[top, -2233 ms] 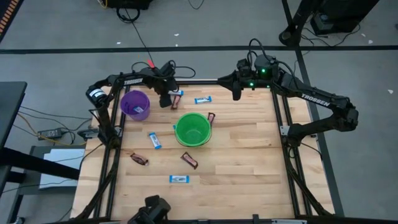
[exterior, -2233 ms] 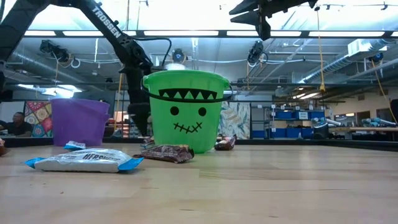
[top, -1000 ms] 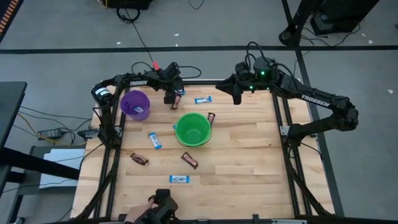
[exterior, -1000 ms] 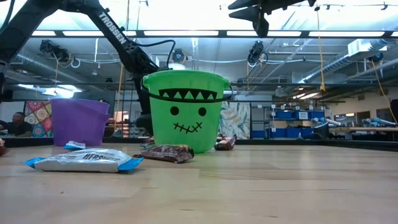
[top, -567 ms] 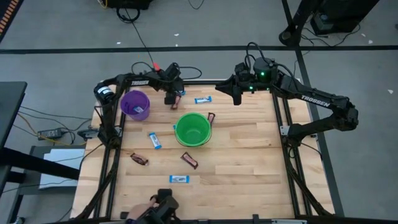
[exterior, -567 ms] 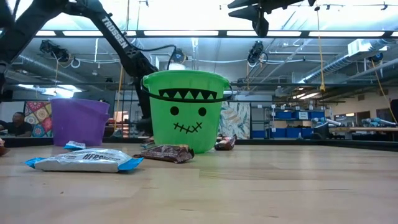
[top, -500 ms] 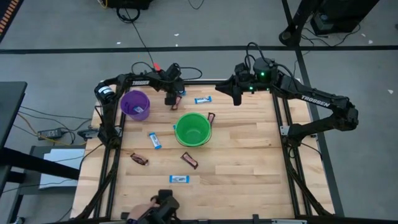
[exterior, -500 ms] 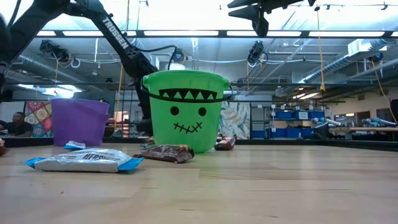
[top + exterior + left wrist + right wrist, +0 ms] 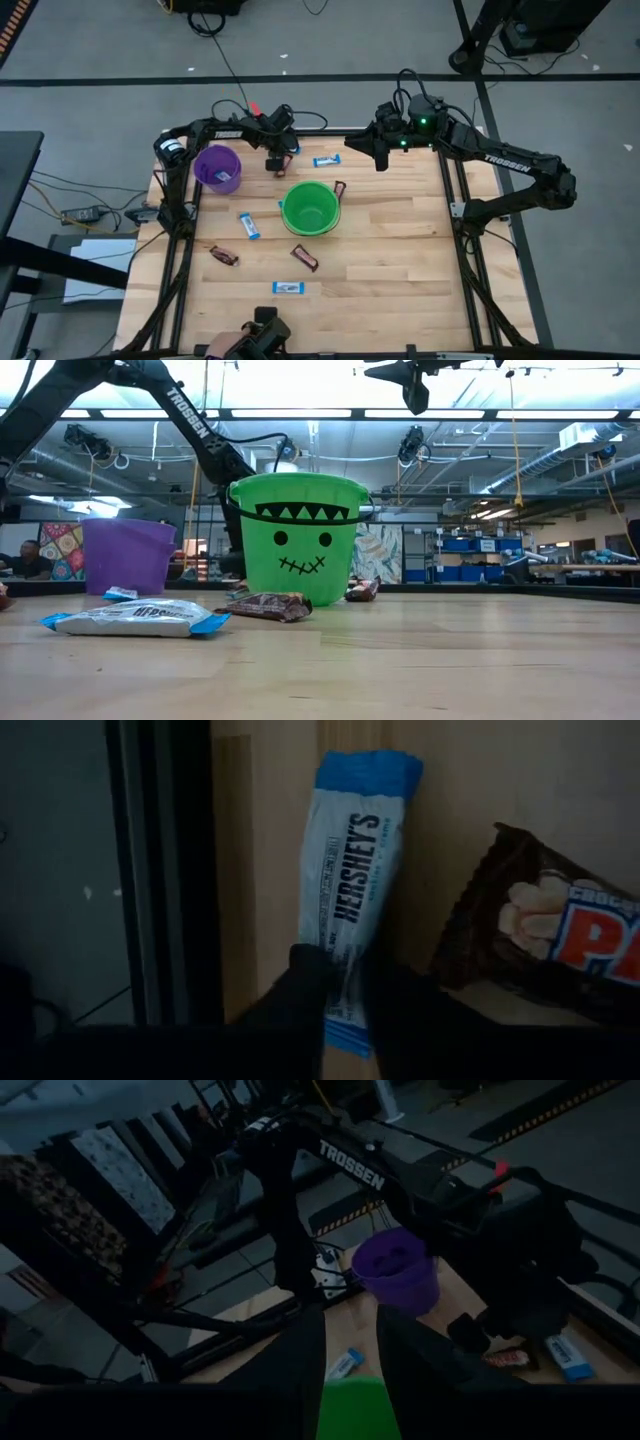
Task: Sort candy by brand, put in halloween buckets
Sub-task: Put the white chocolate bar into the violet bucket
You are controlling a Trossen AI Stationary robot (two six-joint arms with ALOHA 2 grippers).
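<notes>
My left gripper is down at the table's far edge, right of the purple bucket, shut on a blue-and-white candy bar. A dark brown bar lies on the wood just beside it. The green bucket stands mid-table on its base. Loose bars lie flat around it: blue-and-white ones and brown ones. My right gripper hangs high over the far edge, open and holding nothing. My left gripper pinches the blue-and-white bar between its two fingers at one end of the wrapper, coming from above. The fingers lie across the bar's width. The rest of the bar stretches flat along the wood by the table's far rail; whether it is lifted I cannot tell.
Dark metal rails frame the table. A person's hand with a dark device shows at the near edge. The wood on the right of the green bucket is bare. A blue-and-white bar and a brown bar lie near the low camera.
My left gripper has stayed low over the two bars at the far edge. My right gripper has risen slightly and drifted a little toward the table's near edge. The candy and the buckets have not moved.
</notes>
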